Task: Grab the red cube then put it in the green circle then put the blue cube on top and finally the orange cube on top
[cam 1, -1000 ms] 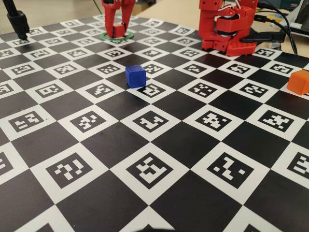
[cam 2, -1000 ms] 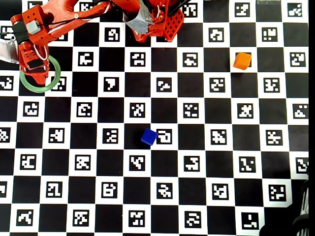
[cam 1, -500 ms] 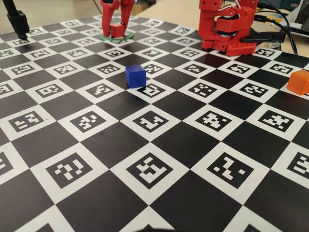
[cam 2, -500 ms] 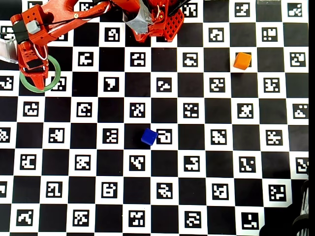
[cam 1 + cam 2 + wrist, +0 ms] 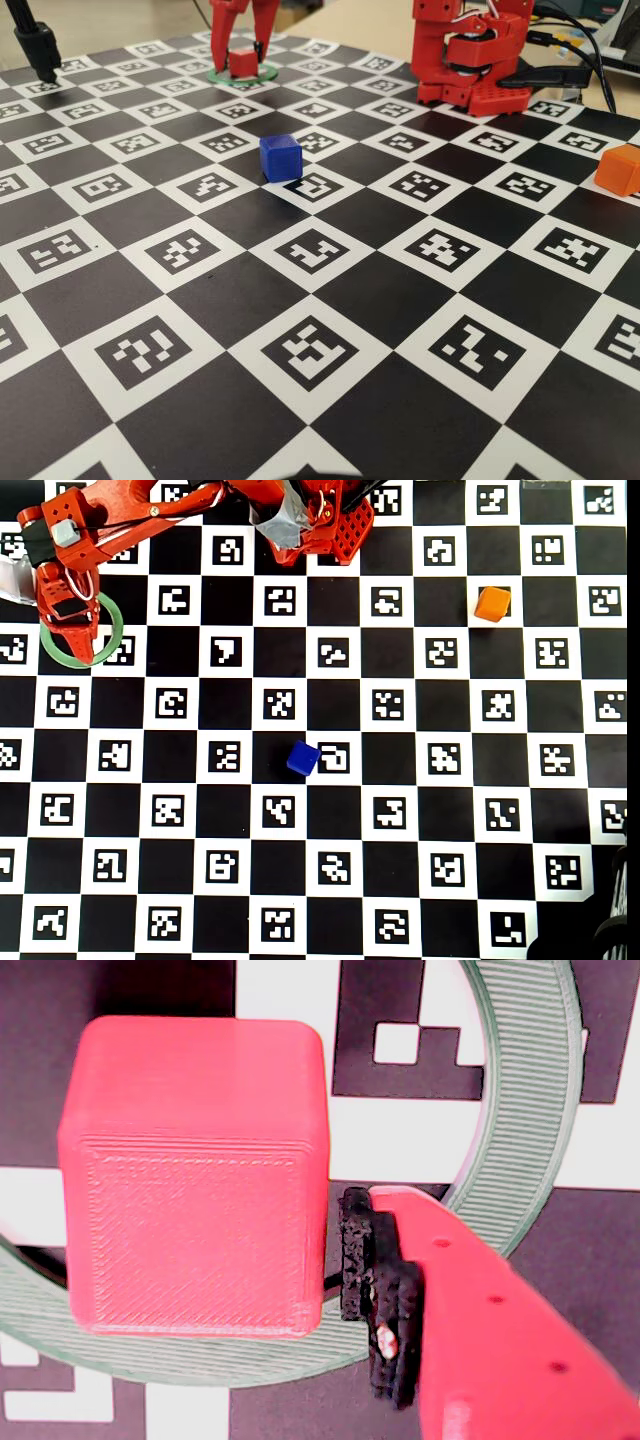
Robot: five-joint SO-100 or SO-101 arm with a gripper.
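The hand (image 5: 243, 45) is hanging released over the red cube (image 5: 243, 63), which is sitting inside the green circle (image 5: 108, 640) near the counter's (image 5: 400, 810) far left corner in the overhead view; the blue cube (image 5: 303, 758) is lying mid-counter, the orange cube (image 5: 492, 603) toward the right edge

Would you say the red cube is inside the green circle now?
Inside: the red cube sits within the green circle, whose ring curves around it in the wrist view.

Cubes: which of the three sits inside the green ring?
The red cube, standing within the ring between the open tool's fingers. The blue cube and orange cube sit elsewhere on the board.
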